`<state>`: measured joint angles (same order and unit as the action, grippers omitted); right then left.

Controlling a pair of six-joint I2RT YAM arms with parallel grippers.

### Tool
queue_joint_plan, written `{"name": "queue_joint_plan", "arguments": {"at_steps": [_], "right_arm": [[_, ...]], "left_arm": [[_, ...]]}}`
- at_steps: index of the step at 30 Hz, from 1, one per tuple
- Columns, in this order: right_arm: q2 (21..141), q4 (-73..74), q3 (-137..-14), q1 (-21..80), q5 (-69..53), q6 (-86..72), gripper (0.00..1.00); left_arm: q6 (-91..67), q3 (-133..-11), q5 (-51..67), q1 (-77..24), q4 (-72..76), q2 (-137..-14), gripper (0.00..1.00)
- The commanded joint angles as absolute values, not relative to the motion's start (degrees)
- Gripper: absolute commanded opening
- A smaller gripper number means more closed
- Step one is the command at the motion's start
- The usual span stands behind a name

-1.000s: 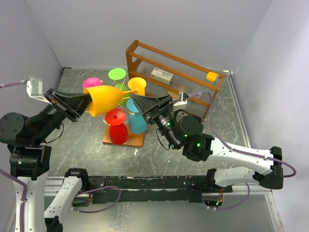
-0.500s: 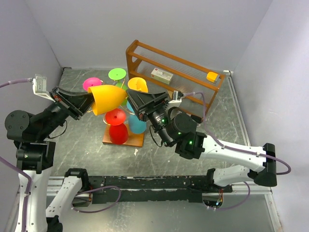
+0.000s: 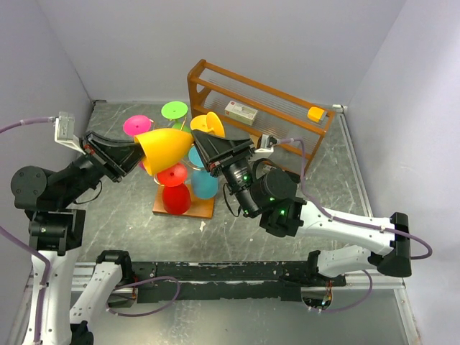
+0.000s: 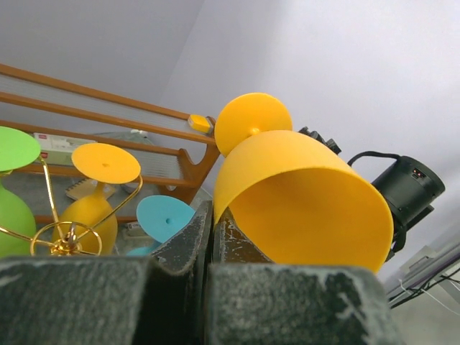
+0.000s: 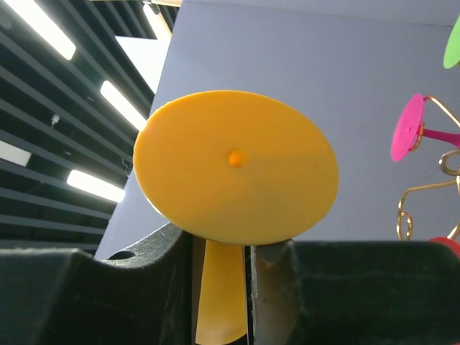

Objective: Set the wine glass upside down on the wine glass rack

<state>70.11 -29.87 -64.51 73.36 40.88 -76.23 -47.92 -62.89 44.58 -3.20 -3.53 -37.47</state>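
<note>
**Top external.** One yellow wine glass (image 3: pixel 169 146), held in the air on its side above the wine glass rack (image 3: pixel 201 210), at the table's 11 o'clock. Left gripper (image 3: pixel 136 149) at the glass's 9 o'clock, right gripper (image 3: pixel 199 141) at 3. Hung on the rack: one pink glass (image 3: pixel 136 124), one green glass (image 3: pixel 174 109), one red glass (image 3: pixel 176 199), one teal glass (image 3: pixel 206 185). One brown shelf (image 3: pixel 192 90) at 1 o'clock.

**Left wrist.** Fingers (image 4: pixel 180 251) pinch the bowl's rim. One further orange glass (image 4: pixel 106 162) hangs at 9 o'clock.

**Right wrist.** Fingers (image 5: pixel 144 287) are closing around the stem beneath the foot disc (image 5: pixel 237 165).

**Step, judged:** hand-over. Next, the left lets go. The right then tips the bowl downward and slides the stem into a free scroll.
</note>
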Motion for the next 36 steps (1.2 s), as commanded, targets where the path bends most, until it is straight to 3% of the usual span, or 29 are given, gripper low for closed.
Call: {"name": "queue_joint_plan", "arguments": {"at_steps": [1,11,13,17,20,27,31,36], "right_arm": [[68.8,-35.0,-64.1,73.2,43.6,-75.0,0.23],[68.3,-37.5,-64.3,73.1,43.1,-72.2,0.26],[68.2,-38.2,-64.3,73.2,43.0,-71.0,0.21],[67.7,-39.6,-64.0,73.2,42.8,-67.8,0.00],[67.4,-41.2,-63.6,73.2,42.8,-64.4,0.00],[64.2,-42.0,-63.7,73.2,38.4,-45.6,0.00],[61.0,-40.1,-63.6,73.1,34.8,-35.7,0.00],[59.1,-29.4,-68.0,73.1,27.9,-23.1,0.00]], "left_arm": [[-50.5,-62.7,55.3,-3.5,1.7,-36.7,0.07],[-48.9,-63.0,58.6,-3.9,1.1,-36.4,0.07],[-48.9,-63.0,59.4,-3.9,1.4,-36.4,0.07],[-48.3,-64.1,59.7,-4.2,0.6,-36.3,0.07],[-46.7,-65.7,58.7,-4.4,-2.1,-36.5,0.08],[-42.8,-70.0,56.0,-4.7,-8.9,-37.0,0.54],[-44.2,-70.4,55.7,-4.7,-8.3,-37.7,0.68],[-47.5,-73.4,54.5,-4.7,-8.7,-39.5,0.74]]}}
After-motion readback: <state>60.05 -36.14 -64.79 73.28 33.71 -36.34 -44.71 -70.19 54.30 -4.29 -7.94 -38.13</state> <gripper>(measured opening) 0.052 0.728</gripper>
